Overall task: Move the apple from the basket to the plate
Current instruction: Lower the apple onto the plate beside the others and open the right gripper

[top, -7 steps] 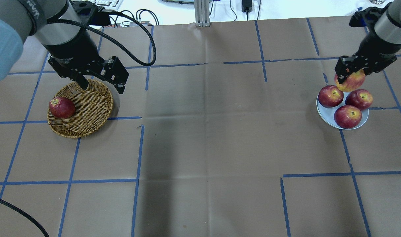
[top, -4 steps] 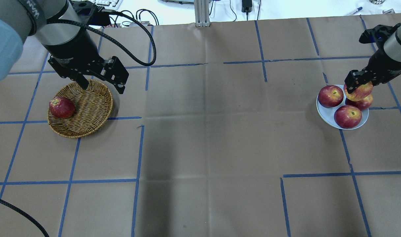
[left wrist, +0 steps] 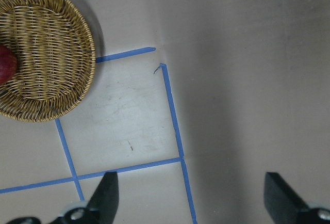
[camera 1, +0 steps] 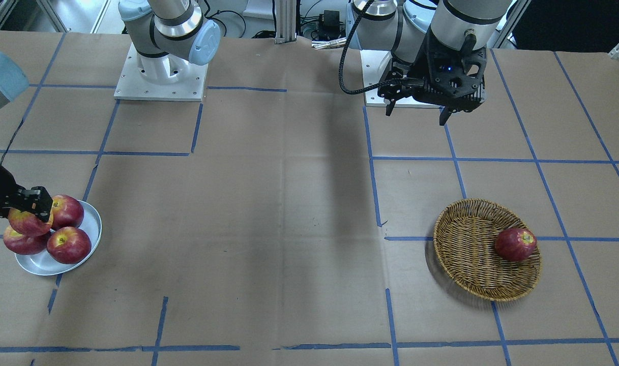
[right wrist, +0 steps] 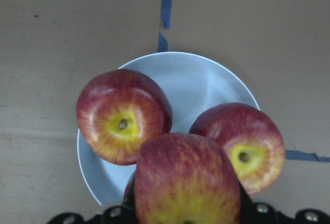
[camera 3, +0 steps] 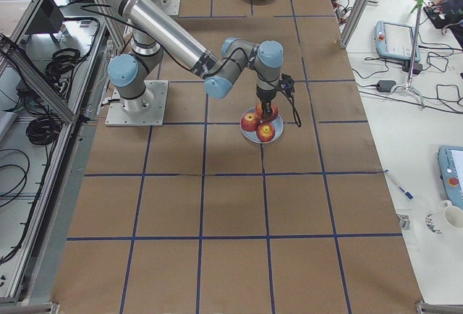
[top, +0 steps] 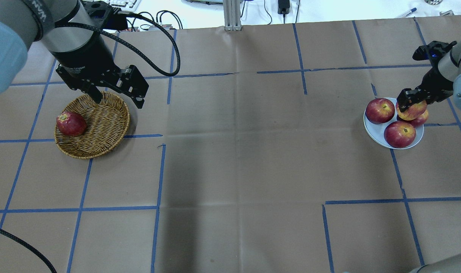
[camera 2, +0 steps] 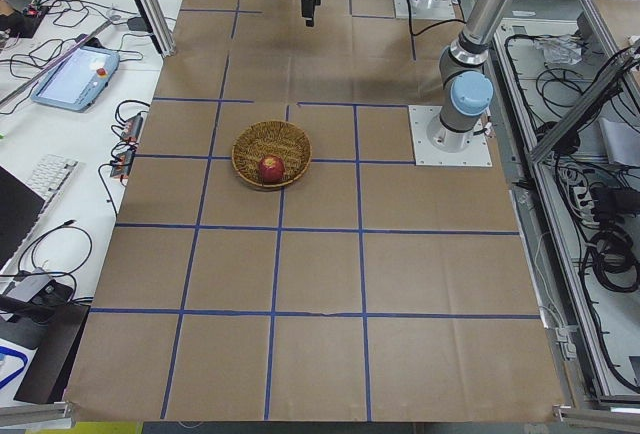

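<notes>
My right gripper [top: 412, 107] is shut on the yellow-streaked apple [top: 412, 112] and holds it over the pale blue plate [top: 374, 132], just above one of three darker apples lying there. In the right wrist view the apple [right wrist: 186, 182] fills the bottom, with the plate [right wrist: 201, 82] below it. I cannot tell whether it touches the apple under it. My left gripper [top: 117, 99] is open and empty high above the bare table beside the wicker basket [top: 101, 127].
A dark red apple [top: 71, 123] lies at the left side of the basket. Plate apples show at the left [top: 380, 110] and front [top: 399, 134]; a third [top: 421, 119] is mostly covered. The table is brown paper with blue tape lines.
My right gripper has carried the apple from the plate's far edge to the right and nearer, lower over the plate's apples. The left arm has not moved.
</notes>
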You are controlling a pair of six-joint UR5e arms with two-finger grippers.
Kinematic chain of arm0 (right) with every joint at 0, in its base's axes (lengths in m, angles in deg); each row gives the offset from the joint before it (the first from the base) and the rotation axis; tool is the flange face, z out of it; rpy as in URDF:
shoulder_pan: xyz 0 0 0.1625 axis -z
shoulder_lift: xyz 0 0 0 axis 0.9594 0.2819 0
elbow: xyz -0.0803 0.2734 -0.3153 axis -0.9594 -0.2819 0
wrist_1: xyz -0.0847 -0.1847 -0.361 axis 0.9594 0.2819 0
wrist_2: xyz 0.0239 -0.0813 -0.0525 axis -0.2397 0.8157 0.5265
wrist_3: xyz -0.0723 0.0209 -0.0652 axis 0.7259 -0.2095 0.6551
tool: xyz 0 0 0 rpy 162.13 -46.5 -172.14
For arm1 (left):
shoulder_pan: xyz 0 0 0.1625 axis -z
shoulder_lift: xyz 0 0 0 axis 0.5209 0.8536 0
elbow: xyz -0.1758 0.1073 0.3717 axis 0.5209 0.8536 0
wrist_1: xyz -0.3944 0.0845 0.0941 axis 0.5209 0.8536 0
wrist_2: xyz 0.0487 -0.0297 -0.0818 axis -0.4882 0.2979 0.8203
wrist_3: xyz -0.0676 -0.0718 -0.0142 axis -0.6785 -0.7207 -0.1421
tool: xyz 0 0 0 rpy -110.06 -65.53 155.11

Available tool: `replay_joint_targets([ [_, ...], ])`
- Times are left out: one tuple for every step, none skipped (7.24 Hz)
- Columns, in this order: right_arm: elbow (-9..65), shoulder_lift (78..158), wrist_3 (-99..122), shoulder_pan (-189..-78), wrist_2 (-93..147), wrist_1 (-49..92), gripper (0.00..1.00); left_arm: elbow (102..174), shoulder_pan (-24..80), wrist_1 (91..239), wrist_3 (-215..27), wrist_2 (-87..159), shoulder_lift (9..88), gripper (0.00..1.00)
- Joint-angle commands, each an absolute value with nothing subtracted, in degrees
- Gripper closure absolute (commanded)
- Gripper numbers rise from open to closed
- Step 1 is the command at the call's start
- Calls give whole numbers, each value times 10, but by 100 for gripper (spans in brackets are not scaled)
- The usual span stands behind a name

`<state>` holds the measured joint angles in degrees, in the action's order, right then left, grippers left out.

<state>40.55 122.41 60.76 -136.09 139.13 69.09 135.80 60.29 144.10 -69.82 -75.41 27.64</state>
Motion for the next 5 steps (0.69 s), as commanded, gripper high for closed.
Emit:
replay_joint_targets([
  [407, 1223, 607, -1361, 1390, 692, 45, 1358, 604, 1443, -699, -754, 277, 1],
  [407, 1223, 606, -1364, 1390, 691, 44, 1358, 604, 1443, -699, -754, 277, 1],
  [407, 1223, 607, -1364, 1391, 689, 5, 1358, 604, 1443, -699, -754, 277, 1],
  [404, 1223, 606, -1363, 1395, 678, 0, 1358, 604, 1443, -699, -754, 276, 1],
  [402, 1226, 606, -1362, 1396, 676, 0, 1358, 603, 1443, -699, -754, 277, 1],
])
